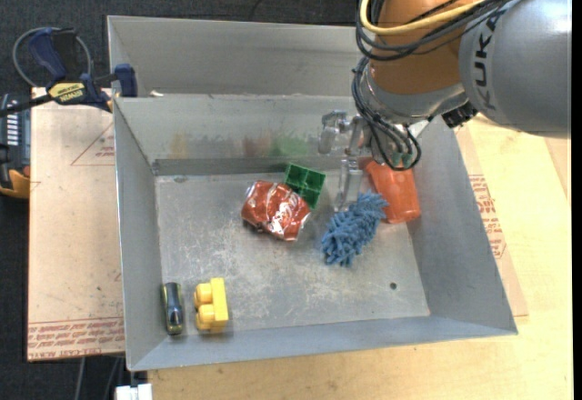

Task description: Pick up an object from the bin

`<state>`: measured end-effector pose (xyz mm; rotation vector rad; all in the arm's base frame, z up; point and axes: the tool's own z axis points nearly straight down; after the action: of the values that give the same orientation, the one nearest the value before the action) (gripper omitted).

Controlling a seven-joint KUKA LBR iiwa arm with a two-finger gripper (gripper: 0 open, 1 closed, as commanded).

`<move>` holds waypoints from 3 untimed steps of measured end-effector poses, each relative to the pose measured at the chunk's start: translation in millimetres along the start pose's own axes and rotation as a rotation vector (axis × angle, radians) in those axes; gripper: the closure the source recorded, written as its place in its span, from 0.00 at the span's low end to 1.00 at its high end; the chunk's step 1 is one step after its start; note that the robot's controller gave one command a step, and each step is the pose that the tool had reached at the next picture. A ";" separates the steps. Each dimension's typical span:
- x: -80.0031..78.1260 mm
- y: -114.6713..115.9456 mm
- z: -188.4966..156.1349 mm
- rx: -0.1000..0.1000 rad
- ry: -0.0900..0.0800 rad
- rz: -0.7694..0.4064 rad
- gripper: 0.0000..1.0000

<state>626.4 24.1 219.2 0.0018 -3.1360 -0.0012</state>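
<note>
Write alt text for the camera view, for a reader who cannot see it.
The robot's hand reaches into a grey metal bin, by a blue fuzzy clump, between a green block and an orange cylinder. A red crinkled packet lies mid-bin; a yellow brick and a dark tube sit near the front left corner.

Found a crumpled packet (pixel 275 209) near the middle of the bin (pixel 136 207), a studded block (pixel 305 180) touching it behind-right. Noted a tufted cloth (pixel 352 227) just right of the packet, a tapered piece (pixel 394 191) touching that cloth's far right. Saw the gripper (pixel 349 196) above the cloth's rear edge. Spotted a small brick (pixel 211 305) near the front left corner, a stubby cylinder (pixel 173 308) just left of it.
</note>
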 end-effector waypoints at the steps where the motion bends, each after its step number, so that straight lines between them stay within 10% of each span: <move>1: -1.2 -0.2 -5.2 0.000 -0.008 0.001 0.00; 2: -5.0 50.6 147.1 -0.001 -0.010 -0.181 0.00; 3: 3.8 56.1 66.0 -0.001 -0.019 -0.001 0.00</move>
<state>622.2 80.2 153.2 0.0038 -3.1551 -0.0033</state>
